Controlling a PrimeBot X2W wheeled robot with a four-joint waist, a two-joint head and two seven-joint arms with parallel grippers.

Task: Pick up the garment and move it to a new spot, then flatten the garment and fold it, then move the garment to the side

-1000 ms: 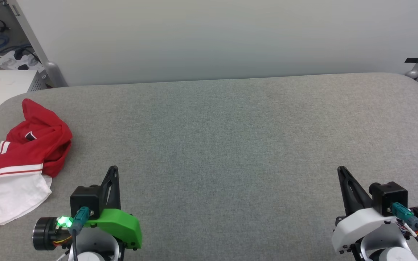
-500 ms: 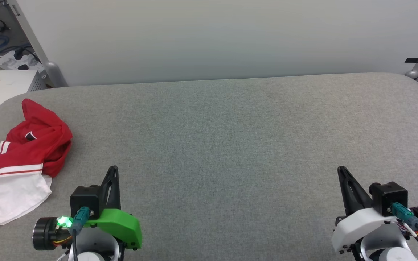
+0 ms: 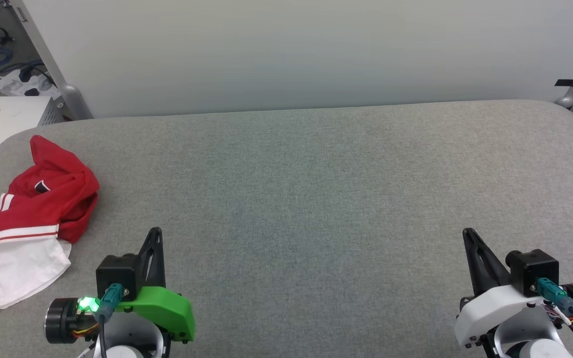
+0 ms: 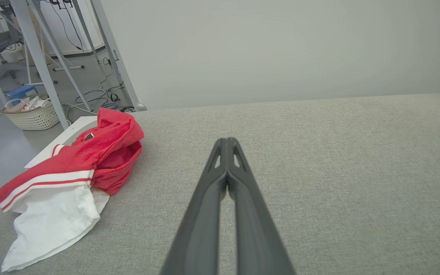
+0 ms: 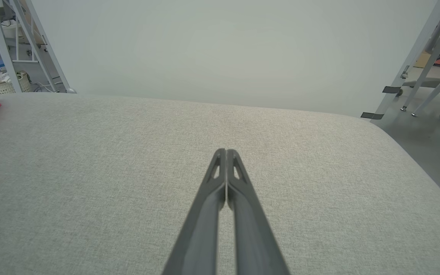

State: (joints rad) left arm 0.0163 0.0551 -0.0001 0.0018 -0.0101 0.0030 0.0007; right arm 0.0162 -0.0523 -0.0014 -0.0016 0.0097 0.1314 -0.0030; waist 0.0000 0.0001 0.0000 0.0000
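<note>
Nothing has moved in the last second: the left gripper and right gripper hover low over the grey table, fingers pressed together, empty. The garment lies crumpled at the table's left end, near the left gripper, so the pickup looks not yet begun.

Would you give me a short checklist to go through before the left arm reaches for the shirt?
1. Shirt on the table, near its left edge: ok.
2. Left gripper apart from the shirt: ok.
3. Left fingers open for a grasp: not ok, shut.
4. Right gripper empty: ok, shut on nothing.
5. Bare table middle for the new spot: ok.
6. Which part of the crumpled shirt is collar or hem: cannot tell.
</note>
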